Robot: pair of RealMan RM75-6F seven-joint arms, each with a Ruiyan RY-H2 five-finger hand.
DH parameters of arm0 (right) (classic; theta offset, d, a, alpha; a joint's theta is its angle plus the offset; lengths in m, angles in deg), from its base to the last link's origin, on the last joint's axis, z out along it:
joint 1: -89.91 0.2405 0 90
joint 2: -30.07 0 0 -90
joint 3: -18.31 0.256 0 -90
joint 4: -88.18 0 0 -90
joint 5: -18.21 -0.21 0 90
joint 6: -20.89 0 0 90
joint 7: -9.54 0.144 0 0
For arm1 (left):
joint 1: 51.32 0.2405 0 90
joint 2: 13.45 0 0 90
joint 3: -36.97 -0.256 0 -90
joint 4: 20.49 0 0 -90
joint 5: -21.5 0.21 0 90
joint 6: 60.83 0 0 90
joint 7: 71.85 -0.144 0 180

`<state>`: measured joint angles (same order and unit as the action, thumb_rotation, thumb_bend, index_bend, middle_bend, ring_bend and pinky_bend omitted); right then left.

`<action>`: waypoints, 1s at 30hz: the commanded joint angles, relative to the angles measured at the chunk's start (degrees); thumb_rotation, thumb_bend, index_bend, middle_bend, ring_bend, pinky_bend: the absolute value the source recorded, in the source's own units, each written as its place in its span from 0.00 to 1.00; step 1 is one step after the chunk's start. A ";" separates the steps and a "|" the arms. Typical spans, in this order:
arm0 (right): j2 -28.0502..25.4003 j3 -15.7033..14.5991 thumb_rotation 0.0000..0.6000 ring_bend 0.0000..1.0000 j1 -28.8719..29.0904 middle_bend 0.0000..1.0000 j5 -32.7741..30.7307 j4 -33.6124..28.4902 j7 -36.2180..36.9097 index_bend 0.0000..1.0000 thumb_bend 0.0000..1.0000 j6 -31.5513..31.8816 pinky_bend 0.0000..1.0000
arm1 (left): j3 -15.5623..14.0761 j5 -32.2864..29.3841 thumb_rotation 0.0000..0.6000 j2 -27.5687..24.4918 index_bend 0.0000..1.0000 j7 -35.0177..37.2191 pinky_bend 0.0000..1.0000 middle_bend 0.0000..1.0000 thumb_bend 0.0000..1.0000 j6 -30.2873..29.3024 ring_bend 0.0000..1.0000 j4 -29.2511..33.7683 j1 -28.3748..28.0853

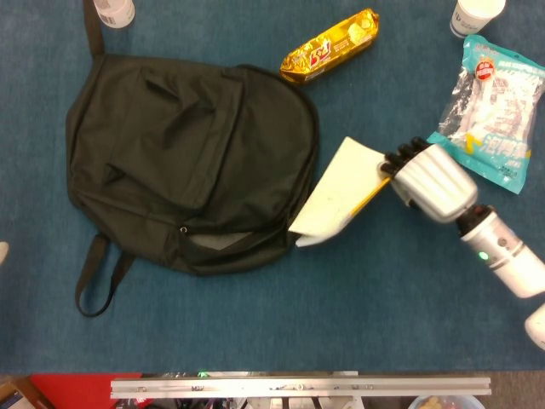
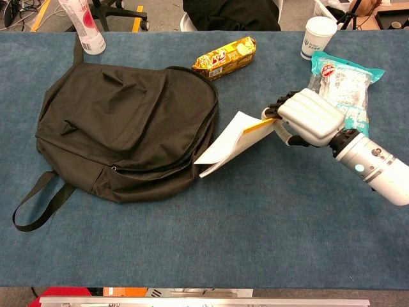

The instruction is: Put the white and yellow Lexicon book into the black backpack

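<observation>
The black backpack [image 1: 187,162] [image 2: 121,121] lies flat on the blue table, its zip edge facing right. The white and yellow Lexicon book [image 1: 339,194] [image 2: 231,142] is tilted up beside that edge. Its right, yellow-spine end is raised and its lower left corner rests against the backpack's edge. My right hand [image 1: 430,181] [image 2: 307,118] grips the book's raised right end between thumb and fingers. Only a fingertip of my left hand shows, at the left edge of the head view.
A gold snack packet [image 1: 330,46] [image 2: 225,55] lies just behind the backpack. A teal and white snack bag [image 1: 491,111] [image 2: 339,89] sits right behind my right hand, with a paper cup [image 1: 474,15] [image 2: 317,35] beyond it. A white bottle [image 2: 84,27] stands at the far left.
</observation>
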<state>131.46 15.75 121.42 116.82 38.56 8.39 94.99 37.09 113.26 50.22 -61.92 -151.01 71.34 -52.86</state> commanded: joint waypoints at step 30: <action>-25.85 10.86 1.00 0.58 -6.91 0.71 -7.79 -29.63 -15.45 0.85 0.47 11.12 0.70 | 0.31 9.98 1.00 -2.32 0.20 -6.50 0.14 0.20 0.17 17.63 0.11 4.57 -16.80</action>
<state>106.05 26.29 114.87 109.40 9.35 -6.70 105.84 37.66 122.47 47.19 -67.48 -134.70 75.60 -68.46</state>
